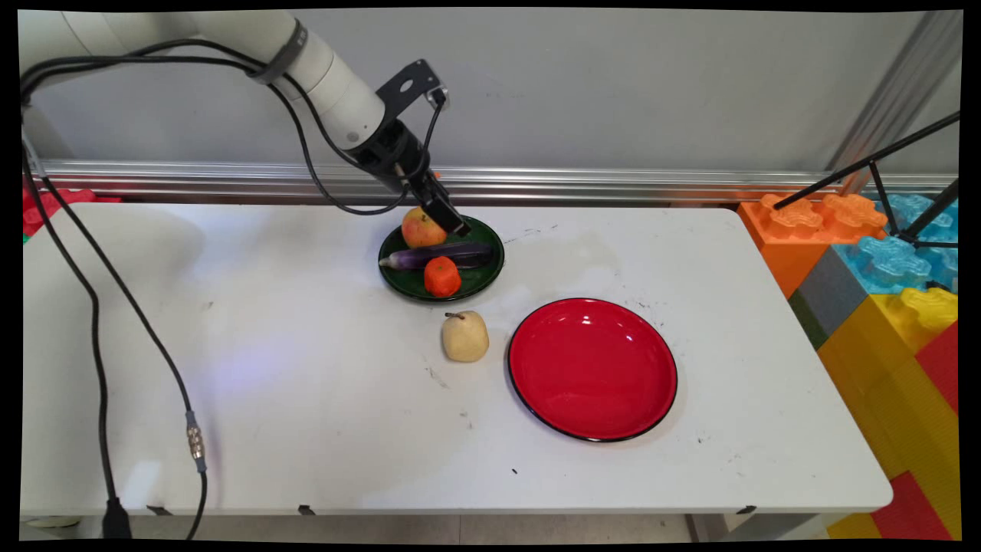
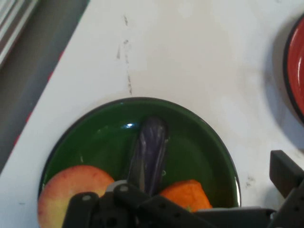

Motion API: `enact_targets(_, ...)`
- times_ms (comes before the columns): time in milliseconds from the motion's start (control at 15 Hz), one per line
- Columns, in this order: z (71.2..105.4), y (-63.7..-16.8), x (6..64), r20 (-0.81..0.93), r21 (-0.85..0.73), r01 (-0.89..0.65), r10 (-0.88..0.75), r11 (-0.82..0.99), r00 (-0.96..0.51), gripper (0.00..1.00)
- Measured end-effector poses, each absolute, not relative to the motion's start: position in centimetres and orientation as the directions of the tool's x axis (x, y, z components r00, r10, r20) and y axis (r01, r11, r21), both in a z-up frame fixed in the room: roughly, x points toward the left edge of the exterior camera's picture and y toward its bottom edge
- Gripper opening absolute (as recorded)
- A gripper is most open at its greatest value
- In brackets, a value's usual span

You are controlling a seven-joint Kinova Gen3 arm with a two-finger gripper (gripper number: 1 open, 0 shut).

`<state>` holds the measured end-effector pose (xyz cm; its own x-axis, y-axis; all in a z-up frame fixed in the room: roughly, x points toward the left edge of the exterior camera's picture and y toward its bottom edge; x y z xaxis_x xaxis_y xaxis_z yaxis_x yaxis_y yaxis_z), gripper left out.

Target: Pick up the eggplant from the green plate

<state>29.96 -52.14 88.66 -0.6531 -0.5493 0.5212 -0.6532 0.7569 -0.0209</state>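
Hovering gripper (image 1: pixel 452 222) over green plate (image 1: pixel 487 272), apple (image 1: pixel 421 228), eggplant (image 1: pixel 448 254), no legible writing

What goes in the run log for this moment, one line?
end effector: over green plate, beside apple | plate holds apple, eggplant, orange fruit | pear beside red plate

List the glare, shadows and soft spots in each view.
Main view: highlights glint on the red plate, and the pear throws a faint shadow on the table. Hand view: one bright glint on the green plate; the apple and the linkage at the bottom edge look soft.
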Motion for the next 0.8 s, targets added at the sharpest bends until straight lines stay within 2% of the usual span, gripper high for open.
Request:
enact_targets(333, 88.7, -53.5, 29.3, 0.524, -0.06, -0.611, -0.496, 0.79, -0.693, 1.0)
enact_targets(800, 86.8, -57.0, 28.8, 0.471, -0.112, -0.459, -0.36, 0.881, -0.806, 1.0)
